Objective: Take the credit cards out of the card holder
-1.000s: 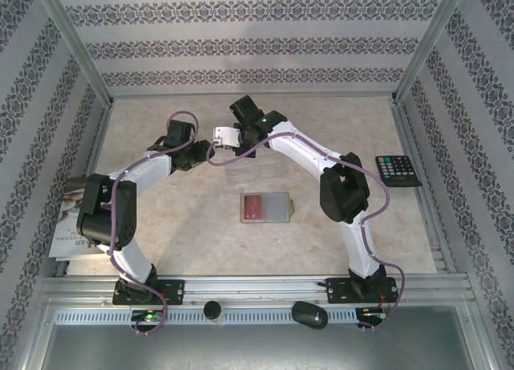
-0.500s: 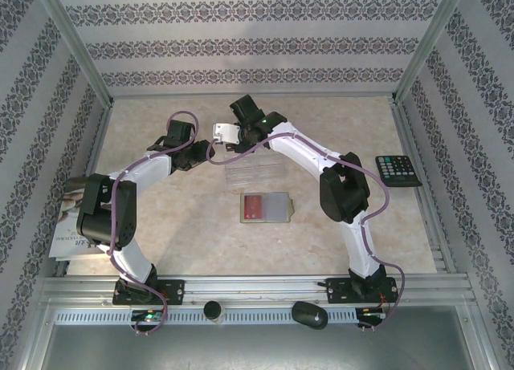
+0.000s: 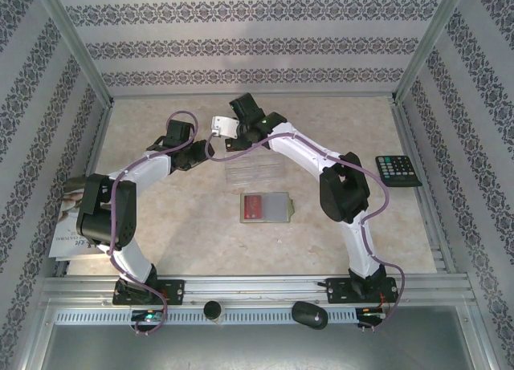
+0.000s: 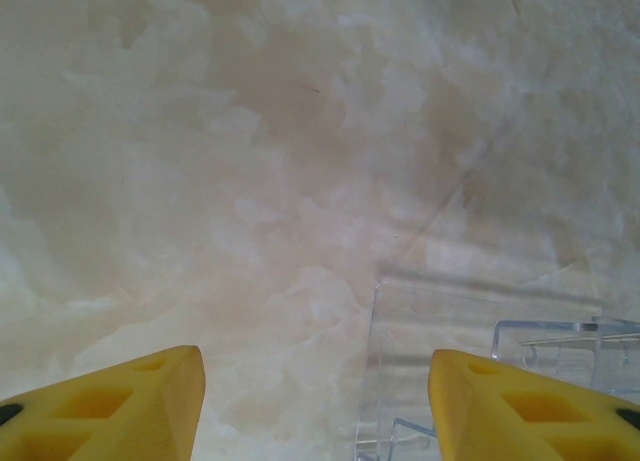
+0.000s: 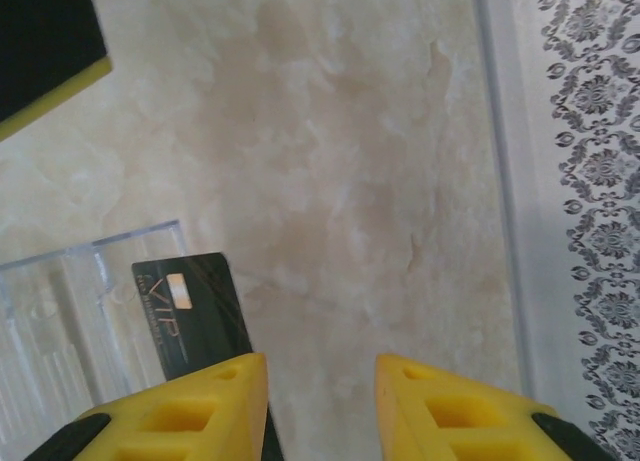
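The olive card holder lies open mid-table with a red credit card in its left side. A black credit card with gold VIP lettering stands upright in a see-through plastic piece, just left of my right gripper. That gripper is open, with bare table between its yellow fingers. In the top view the right gripper hovers beyond the see-through piece. My left gripper is open over bare table, with the see-through piece by its right finger. From above, the left gripper sits left of that piece.
A black calculator lies at the right edge of the table and a printed booklet at the left edge. The patterned back wall stands close on the right in the right wrist view. Part of the left gripper shows at that view's top left.
My right gripper has opened from shut and drawn back a little toward the far wall, leaving the black card in the see-through piece. The left arm has stayed still.
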Motion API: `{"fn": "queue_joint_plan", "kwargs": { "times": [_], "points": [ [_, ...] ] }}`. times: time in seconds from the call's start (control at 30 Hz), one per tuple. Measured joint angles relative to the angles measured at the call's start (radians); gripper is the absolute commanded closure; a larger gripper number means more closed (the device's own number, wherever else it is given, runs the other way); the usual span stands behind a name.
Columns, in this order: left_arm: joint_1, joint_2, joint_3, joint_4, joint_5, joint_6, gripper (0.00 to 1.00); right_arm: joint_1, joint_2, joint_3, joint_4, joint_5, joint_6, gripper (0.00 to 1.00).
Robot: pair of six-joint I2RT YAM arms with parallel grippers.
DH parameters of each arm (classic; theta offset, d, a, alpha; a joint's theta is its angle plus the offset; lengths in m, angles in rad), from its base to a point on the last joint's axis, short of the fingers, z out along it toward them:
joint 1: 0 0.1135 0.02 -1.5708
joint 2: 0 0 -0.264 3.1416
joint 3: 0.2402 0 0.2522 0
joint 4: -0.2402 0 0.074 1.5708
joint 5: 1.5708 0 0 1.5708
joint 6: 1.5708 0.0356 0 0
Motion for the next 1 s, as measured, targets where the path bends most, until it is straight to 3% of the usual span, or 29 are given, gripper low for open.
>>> {"fn": "queue_joint_plan", "kwargs": {
  "times": [0.2, 0.4, 0.77, 1.0],
  "points": [
    [0.000, -0.034, -0.014, 0.000, 0.000, -0.001, 0.37, 0.000, -0.032, -0.089, 0.106, 0.003, 0.040, 0.60],
    [0.000, -0.140, -0.065, 0.003, 0.004, -0.014, 0.34, 0.000, -0.183, -0.240, 0.237, -0.018, 0.168, 0.58],
    [-0.018, -0.394, -0.276, 0.085, 0.041, -0.088, 0.31, 0.000, -0.579, -0.595, 0.435, -0.107, 0.707, 0.50],
    [-0.171, -0.444, -0.385, 0.120, 0.032, -0.096, 0.31, 0.005, -0.655, -0.824, 0.335, -0.160, 1.020, 0.52]
  ]
}}
